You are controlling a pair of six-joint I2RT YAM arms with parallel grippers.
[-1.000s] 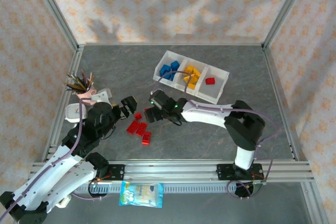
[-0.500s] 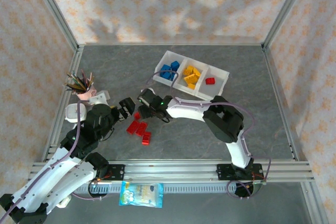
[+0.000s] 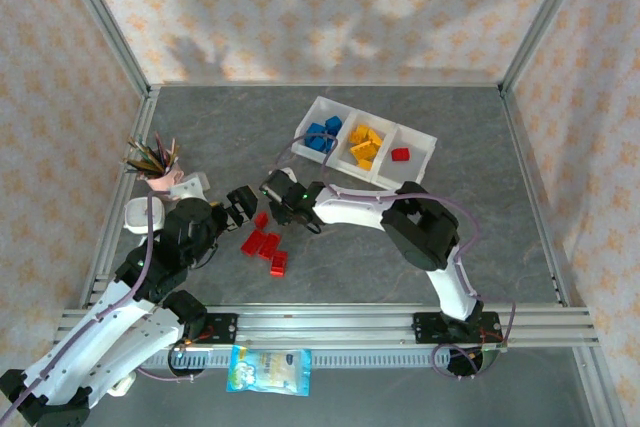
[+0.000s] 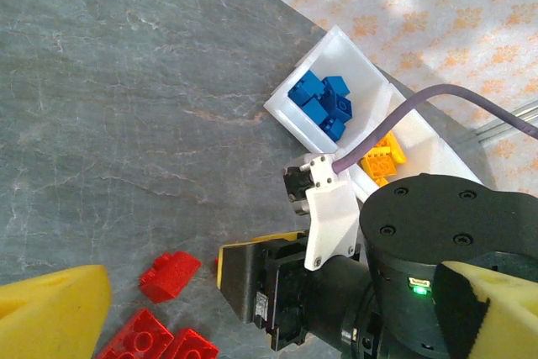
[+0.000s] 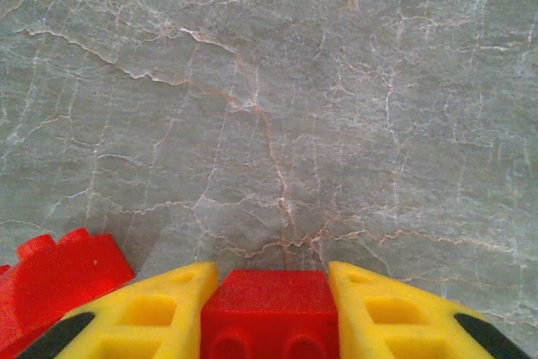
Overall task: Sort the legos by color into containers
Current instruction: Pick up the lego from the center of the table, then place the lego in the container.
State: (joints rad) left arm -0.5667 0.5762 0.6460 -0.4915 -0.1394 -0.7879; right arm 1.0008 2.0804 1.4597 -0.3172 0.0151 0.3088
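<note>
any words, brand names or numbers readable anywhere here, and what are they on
Nothing here can be read as text.
snack packet: its blue and white front carries print, but it is too small and blurred to read.
red brick: no legible mark shows on it in the right wrist view.
</note>
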